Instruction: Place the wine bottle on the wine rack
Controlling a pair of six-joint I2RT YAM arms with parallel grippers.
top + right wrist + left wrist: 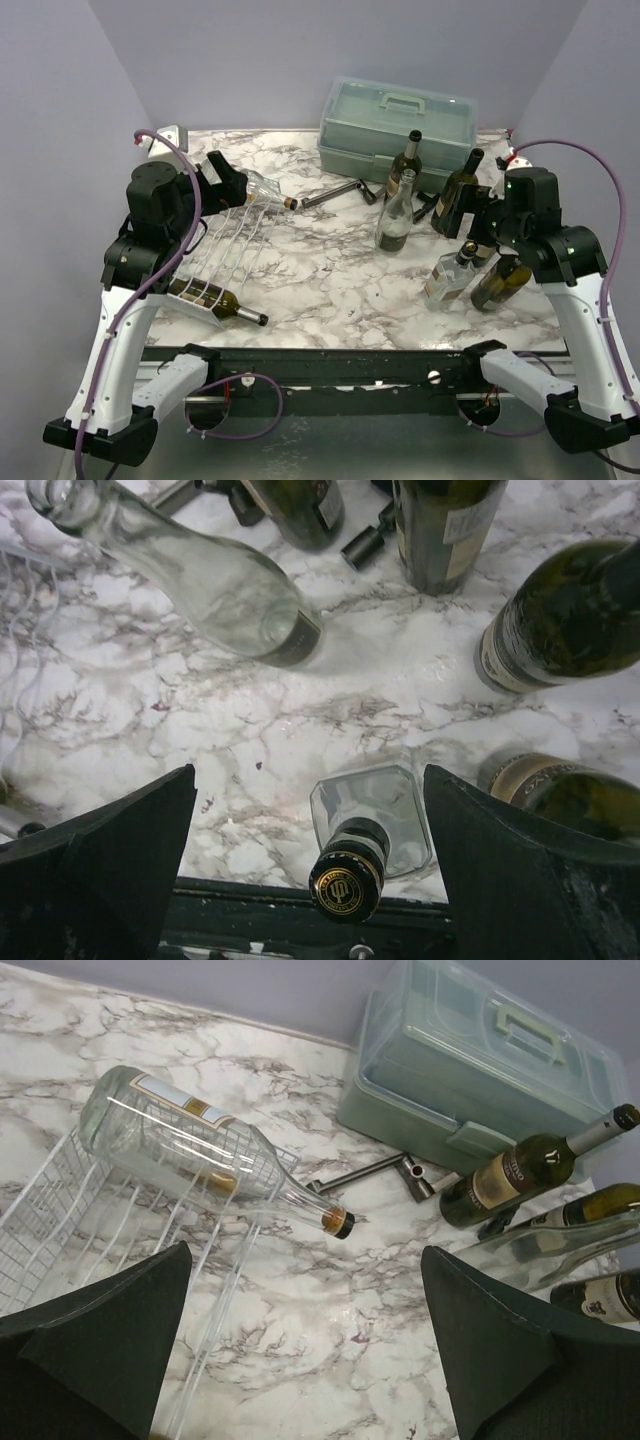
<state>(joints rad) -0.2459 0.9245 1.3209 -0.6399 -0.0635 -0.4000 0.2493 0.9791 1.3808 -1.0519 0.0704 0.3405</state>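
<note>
1. Left gripper: fingers spread wide and holding nothing. It hovers over the far side of the wine rack.
2. Clear bottle: lies on the far end of the rack, with its neck and cap overhanging the edge toward the table. Whether the body sits fully in a cradle cannot be told. If it does not, a nudge from the left fingers could roll it off.
3. Dark bottle: lies on the near end of the rack. The rack is thin wire and probably light, so a push on either bottle may slide the whole rack.
4. Right gripper: fingers spread and empty, straddling the capped neck of the square clear bottle, which stands on the table well apart from the rack.
5. Crowding: the dark green bottle stands just beside the square one. A finger descending off-centre could tip either bottle.
6. Grip: the neck is smooth glass, so a pinch on the cap alone may slip or let the bottle swing.
7. Transfer path: the tall clear bottle stands between the right gripper and the rack, so a low carry risks striking it.
</note>
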